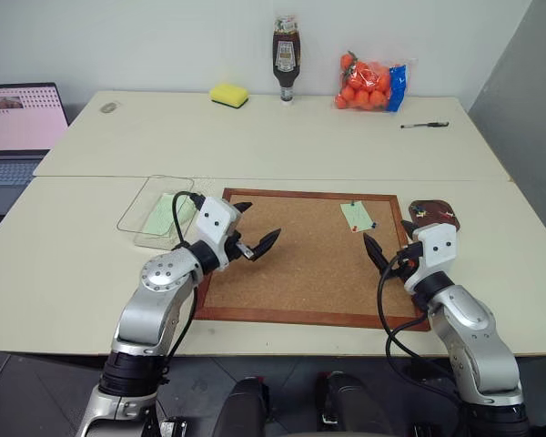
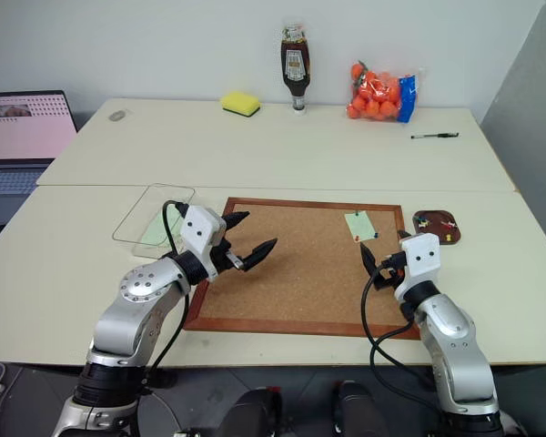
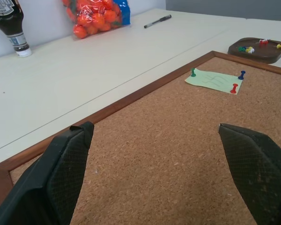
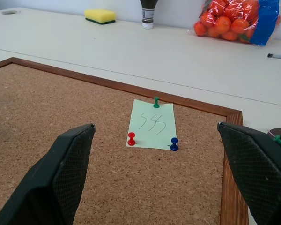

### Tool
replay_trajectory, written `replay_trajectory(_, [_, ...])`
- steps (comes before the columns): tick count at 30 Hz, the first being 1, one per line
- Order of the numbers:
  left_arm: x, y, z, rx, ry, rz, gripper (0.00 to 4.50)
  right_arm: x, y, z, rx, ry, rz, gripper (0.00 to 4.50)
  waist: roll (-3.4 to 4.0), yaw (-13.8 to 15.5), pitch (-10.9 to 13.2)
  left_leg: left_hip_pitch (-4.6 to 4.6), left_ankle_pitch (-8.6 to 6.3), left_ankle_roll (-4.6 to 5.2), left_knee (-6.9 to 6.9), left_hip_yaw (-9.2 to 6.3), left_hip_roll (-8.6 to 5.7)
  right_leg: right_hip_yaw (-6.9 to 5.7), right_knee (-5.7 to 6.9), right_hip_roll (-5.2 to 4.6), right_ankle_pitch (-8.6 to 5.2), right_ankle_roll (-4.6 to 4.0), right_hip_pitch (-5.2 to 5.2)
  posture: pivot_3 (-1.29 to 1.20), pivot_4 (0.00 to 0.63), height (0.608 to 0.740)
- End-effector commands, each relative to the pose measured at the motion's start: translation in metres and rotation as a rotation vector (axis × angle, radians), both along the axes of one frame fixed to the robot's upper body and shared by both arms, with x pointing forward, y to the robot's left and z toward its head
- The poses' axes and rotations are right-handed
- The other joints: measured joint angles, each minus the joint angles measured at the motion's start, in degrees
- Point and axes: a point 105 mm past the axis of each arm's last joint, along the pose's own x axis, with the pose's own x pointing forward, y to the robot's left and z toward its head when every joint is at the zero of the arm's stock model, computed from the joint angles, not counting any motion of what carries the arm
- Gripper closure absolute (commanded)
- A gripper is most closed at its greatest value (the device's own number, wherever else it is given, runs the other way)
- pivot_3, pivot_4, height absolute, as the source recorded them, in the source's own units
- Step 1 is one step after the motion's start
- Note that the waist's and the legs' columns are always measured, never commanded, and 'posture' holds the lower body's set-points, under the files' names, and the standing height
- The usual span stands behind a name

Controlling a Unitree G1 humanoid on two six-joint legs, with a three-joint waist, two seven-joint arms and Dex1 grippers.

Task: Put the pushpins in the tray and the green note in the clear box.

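Left claw and right claw wide, empty

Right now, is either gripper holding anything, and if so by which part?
Nothing is held. The left gripper and right gripper both hover open over the corkboard; the green note is pinned there by three pushpins.

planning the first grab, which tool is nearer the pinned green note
Right. The right tool hovers just in front of the green note on the corkboard; the left tool is across the board, near the clear box.
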Motion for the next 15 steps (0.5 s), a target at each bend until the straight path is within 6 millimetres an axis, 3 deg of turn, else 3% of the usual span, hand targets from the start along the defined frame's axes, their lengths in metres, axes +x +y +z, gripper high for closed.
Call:
replay_trajectory(1, [-0.002,-0.004,0.015,-0.024,-0.049,-0.027,0.00,-0.002,0.005,0.015,0.012,-0.056,0.023,0.06,0.00,0.0,0.0,0.00,0.00,0.00,0.00,0.00,0.00,0.00,0.00,0.00,0.00,0.00,0.00,0.00,0.150,0.740])
replay_trajectory(9, [-0.001,-0.007,0.015,0.000,-0.033,-0.044,0.00,-0.003,0.008,0.015,0.012,-0.049,0.046,0.06,0.00,0.0,0.0,0.00,0.00,0.00,0.01,-0.01,0.00,0.00,0.01,0.00,0.00,0.00,0.00,0.00,0.150,0.740])
replay_trajectory(15, [-0.003,-0.021,0.013,0.043,-0.013,-0.154,0.00,-0.006,0.016,0.016,0.028,-0.039,0.099,0.06,0.00,0.0,0.0,0.00,0.00,0.00,0.01,0.01,-0.01,0.01,0.00,0.02,0.00,0.00,0.00,0.00,0.150,0.740])
